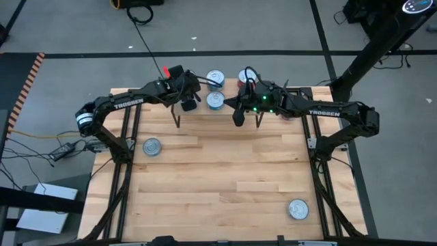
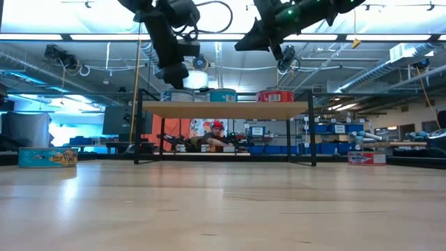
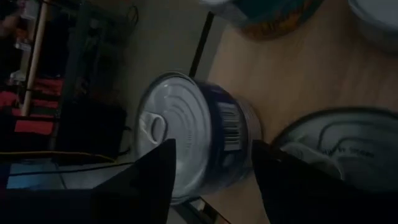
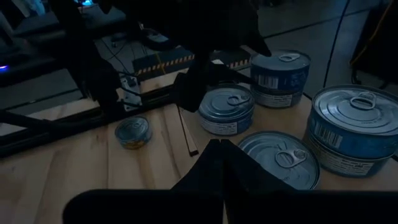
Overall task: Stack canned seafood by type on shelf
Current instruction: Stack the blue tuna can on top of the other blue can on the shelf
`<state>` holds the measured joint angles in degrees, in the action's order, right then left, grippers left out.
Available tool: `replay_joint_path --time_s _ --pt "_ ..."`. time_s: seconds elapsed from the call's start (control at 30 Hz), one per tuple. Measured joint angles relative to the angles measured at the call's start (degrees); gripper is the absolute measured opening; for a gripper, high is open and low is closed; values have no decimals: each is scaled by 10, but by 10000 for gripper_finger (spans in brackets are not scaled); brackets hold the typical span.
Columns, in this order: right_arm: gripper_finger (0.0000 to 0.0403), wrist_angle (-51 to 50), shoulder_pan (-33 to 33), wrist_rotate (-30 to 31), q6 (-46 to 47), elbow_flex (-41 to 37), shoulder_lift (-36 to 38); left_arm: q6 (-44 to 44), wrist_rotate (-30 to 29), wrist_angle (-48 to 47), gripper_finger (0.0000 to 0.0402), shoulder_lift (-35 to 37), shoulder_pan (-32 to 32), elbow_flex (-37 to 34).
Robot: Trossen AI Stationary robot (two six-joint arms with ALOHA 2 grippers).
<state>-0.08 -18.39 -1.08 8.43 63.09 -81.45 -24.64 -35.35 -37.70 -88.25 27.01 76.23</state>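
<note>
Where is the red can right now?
In the low view the red can sits on top of the shelf at its right end, right of the teal can, below the right pincer.

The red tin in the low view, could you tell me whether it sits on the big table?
No, the red tin stands on the shelf.

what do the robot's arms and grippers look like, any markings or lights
Both arms are dark, jointed tubes with white TROSSEN lettering on the forearm. The left arm has a silver band at its base joint and a red tag near the wrist. The right arm shows green lights near its wrist. Black cables loop over both wrists. Each gripper has two flat dark fingers.
</note>
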Motion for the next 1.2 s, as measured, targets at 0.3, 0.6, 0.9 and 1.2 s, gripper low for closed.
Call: replay_joint_path --time_s 0.3,0.6,0.9,1.2 --pt "0 0 0 -2 4 0 0 7 -6 -7 174 0 0 0" --pt "0 0 0 -16 4 0 0 98 103 -4 29 15 10 2" --pt "0 -6 -4 -71 -20 0 0 146 233 1 3 61 -23 2" --pt "0 8 -5 -77 -37 0 0 161 199 6 1 54 -14 1"
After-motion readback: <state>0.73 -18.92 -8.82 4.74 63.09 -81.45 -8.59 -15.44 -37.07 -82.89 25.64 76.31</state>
